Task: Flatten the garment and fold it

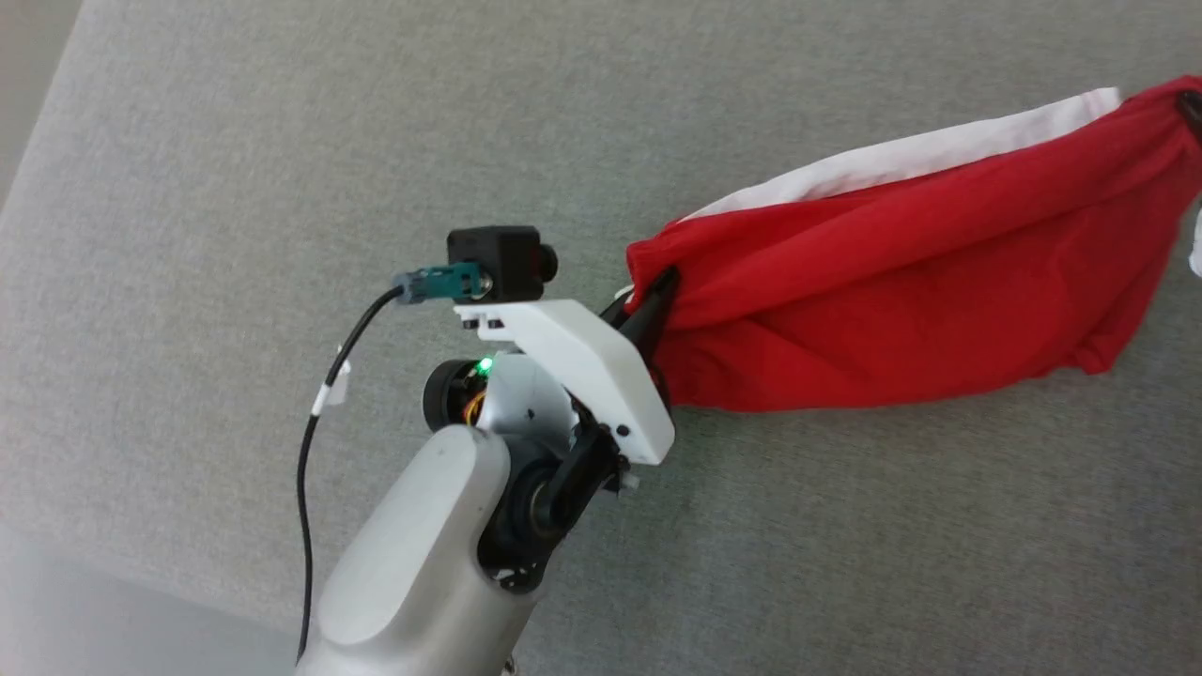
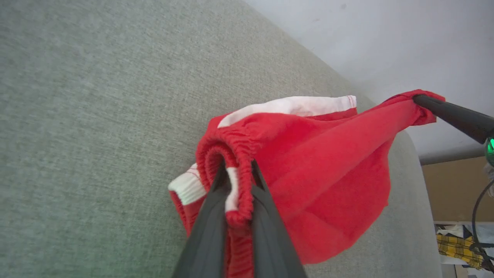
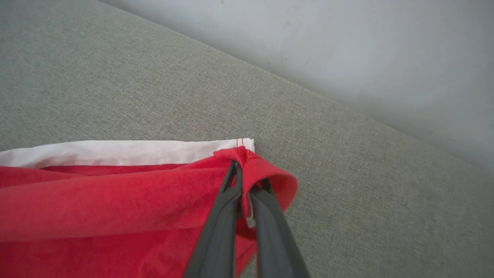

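Grips the garment at two ends, slung across the right part of the grey fabric-covered bench. Pinches the gathered elastic waistband with the left hand, fingers closed tight, the red elastic bunched between and around them. Clamps the opposite hem corner with the right hand, fingers drawn together on a fold of red cloth that curls over their tips. Holds the cloth as a slack band between the two hands, sagging in deep folds through the middle. Shows a white side stripe along the far edge of the cloth, running from near the waistband to the hem just beside the right hand. Seems to rest the lowest fold on the bench, though hard to tell from the shadow beneath it. Puts the right-hand end near a rounded corner of the bench, close to the edge where a pale wall rises; puts the left-hand end nearer the middle, well apart from the left edge.
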Available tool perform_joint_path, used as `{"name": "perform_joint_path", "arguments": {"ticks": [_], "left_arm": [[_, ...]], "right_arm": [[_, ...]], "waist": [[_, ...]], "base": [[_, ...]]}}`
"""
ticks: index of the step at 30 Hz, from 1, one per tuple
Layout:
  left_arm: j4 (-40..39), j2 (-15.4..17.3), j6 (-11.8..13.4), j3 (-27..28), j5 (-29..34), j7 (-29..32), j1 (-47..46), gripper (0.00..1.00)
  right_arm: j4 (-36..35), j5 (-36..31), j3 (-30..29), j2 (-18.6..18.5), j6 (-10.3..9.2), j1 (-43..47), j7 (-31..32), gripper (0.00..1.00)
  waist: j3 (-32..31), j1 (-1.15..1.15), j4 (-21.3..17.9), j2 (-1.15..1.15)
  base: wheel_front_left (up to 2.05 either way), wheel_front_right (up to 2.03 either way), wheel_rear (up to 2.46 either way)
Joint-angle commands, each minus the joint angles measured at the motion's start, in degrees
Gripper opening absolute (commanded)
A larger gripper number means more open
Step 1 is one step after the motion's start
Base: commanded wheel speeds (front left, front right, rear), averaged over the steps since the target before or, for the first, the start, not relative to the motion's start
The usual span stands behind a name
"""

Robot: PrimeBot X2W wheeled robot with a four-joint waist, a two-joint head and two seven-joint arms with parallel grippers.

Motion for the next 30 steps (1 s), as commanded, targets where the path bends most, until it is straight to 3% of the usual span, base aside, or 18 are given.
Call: {"name": "perform_joint_path", "arguments": {"ticks": [1,11,14,15,16,17,18,19,30], "left_arm": [[0.8,-0.4,-0.4,-0.1,-0.3,-0.5,-1.2,0.0],[7.5,-1.5,-0.2,-2.0,-3.4,-3.0,-4.8,0.0],[9.4,-1.6,0.2,-2.7,-3.9,-3.4,-5.7,0.0],[9.9,-1.6,0.2,-2.9,-4.0,-3.7,-6.0,0.05],[10.4,-1.6,0.3,-3.0,-4.2,-3.9,-6.2,0.16],[10.9,-1.6,0.3,-3.1,-4.4,-4.2,-6.4,0.26],[11.3,-1.6,0.4,-3.2,-4.5,-4.6,-6.7,0.54],[11.6,-1.6,0.4,-3.3,-4.6,-4.9,-6.9,1.0],[12.9,-1.1,-0.2,-2.8,-5.4,-9.1,-6.1,1.0]], "right_arm": [[0.9,-0.6,0.3,-0.4,-0.05,-1.3,-0.7,0.0],[11.3,-3.6,2.2,-0.4,-0.05,-5.2,-2.0,0.0],[13.1,-4.0,2.6,-0.1,-0.05,-5.1,-1.7,0.14],[13.5,-4.1,2.6,0.1,-0.05,-5.0,-1.7,0.28],[13.9,-4.2,2.6,0.2,-0.05,-5.0,-1.6,0.41],[14.2,-4.2,2.8,0.3,-0.05,-5.0,-1.6,0.69],[14.4,-4.1,3.0,0.3,-0.05,-5.0,-1.6,1.0],[14.6,-3.8,3.2,0.4,-0.05,-5.0,-1.6,1.0],[13.9,0.7,2.6,1.9,-0.05,-3.0,-4.6,1.0]], "waist": [[1.9,-0.01,1.8,0.01],[3.1,-0.01,3.4,0.01],[3.2,-0.01,3.4,0.01],[3.2,-0.01,3.3,0.01],[3.2,-0.01,3.3,0.01],[3.2,-0.01,3.1,0.01],[3.1,-0.01,3.0,0.01],[2.9,-0.01,2.9,0.01],[-3.3,-0.01,1.4,0.01]], "base": [[0.0,0.0,0.0],[0.0,0.0,0.0],[0.0,0.0,0.0],[0.0,0.0,0.0],[0.0,0.0,0.0],[0.0,0.0,0.0],[0.0,0.0,0.0],[0.0,0.0,0.0],[0.0,0.0,0.0]]}}
